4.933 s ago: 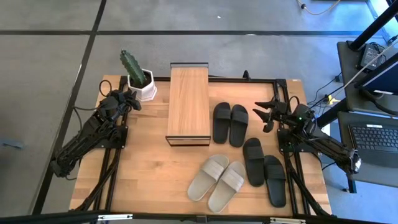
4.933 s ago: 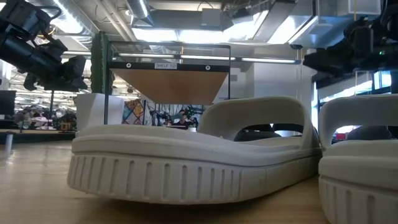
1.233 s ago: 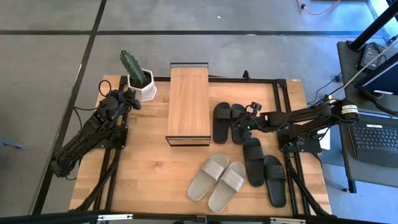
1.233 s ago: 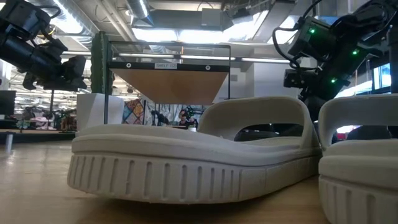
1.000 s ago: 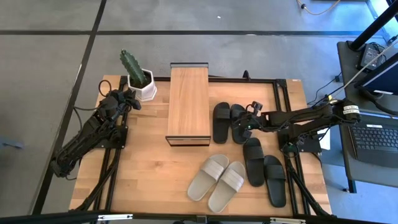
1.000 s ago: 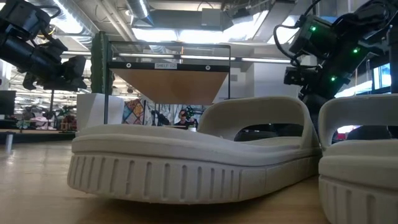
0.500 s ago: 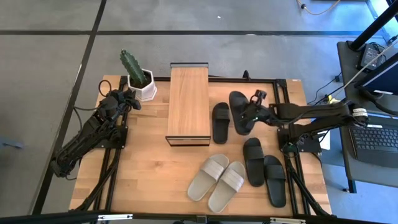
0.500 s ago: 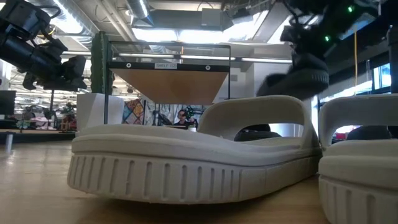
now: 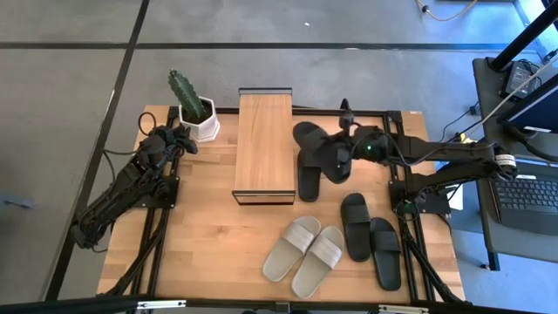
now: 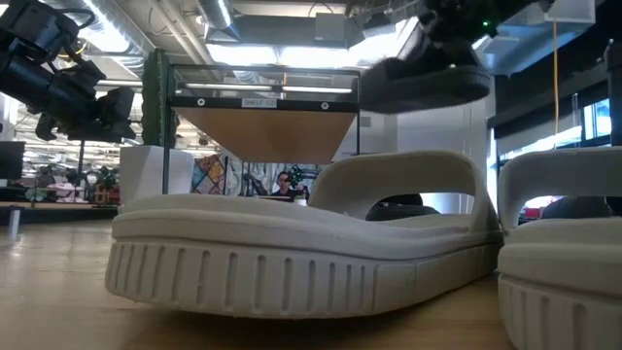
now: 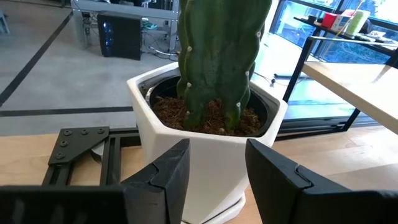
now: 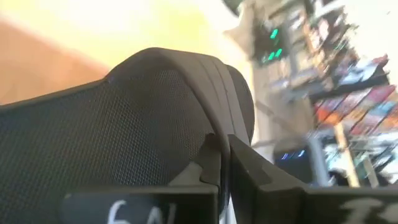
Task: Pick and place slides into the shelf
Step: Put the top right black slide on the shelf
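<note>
Beside the shelf (image 9: 264, 145) on the table (image 9: 209, 235), your right tool (image 9: 342, 150) is clamped on a black slide (image 9: 316, 150), airborne over its mate (image 9: 309, 179). Level the sole, then feed it toe-first into the open side. Overhead shows the grey pair (image 9: 305, 251); right wrist view shows fingers (image 12: 211, 163) pinching the strap. Left tool (image 11: 214, 168) waits, jaws apart, at the cactus pot (image 11: 205, 146).
</note>
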Controlling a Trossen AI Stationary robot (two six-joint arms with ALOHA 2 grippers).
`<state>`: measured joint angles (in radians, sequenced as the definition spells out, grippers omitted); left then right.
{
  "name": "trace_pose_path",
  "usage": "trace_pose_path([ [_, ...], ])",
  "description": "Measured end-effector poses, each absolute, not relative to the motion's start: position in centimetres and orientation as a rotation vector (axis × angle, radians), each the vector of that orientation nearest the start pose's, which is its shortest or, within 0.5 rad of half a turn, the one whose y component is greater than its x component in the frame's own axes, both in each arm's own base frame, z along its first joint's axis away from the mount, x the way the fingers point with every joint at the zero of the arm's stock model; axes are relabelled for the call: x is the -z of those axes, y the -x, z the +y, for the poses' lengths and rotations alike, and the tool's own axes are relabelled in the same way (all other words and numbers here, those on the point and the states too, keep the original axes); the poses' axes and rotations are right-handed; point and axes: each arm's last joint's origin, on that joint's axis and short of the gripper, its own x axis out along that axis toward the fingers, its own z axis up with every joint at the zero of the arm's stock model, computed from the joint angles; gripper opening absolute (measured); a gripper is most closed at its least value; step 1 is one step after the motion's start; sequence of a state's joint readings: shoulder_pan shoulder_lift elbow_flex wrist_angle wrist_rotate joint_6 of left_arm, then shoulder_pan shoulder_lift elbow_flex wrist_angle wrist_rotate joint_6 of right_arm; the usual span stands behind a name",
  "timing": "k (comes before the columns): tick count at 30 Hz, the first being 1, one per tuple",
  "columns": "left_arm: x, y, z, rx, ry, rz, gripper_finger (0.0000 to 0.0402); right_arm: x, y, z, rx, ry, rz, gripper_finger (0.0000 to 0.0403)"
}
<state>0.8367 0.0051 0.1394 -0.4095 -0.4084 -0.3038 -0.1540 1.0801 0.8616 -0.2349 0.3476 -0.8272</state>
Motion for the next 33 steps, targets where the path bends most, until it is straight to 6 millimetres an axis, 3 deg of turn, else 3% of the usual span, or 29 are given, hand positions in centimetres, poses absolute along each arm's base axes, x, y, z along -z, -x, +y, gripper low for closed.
trace_pose_path([
  [7,-17.2,-4.6,6.8,-1.273,0.324,0.096,0.0147,-31.5,-23.1,-5.9,0.28,0.964,0.492,0.0013],
  [22,-17.2,-4.6,6.8,-1.267,0.328,0.095,0.0147,-32.7,-23.3,-8.1,0.462,1.07,0.439,0.0014],
  [28,-17.2,-4.6,6.8,-1.266,0.329,0.095,0.0147,-32.8,-22.0,-11.3,0.465,1.093,0.478,0.0012],
  [33,-17.2,-4.6,6.8,-1.266,0.329,0.095,0.0147,-34.0,-20.7,-13.6,0.353,1.015,0.346,0.0012],
])
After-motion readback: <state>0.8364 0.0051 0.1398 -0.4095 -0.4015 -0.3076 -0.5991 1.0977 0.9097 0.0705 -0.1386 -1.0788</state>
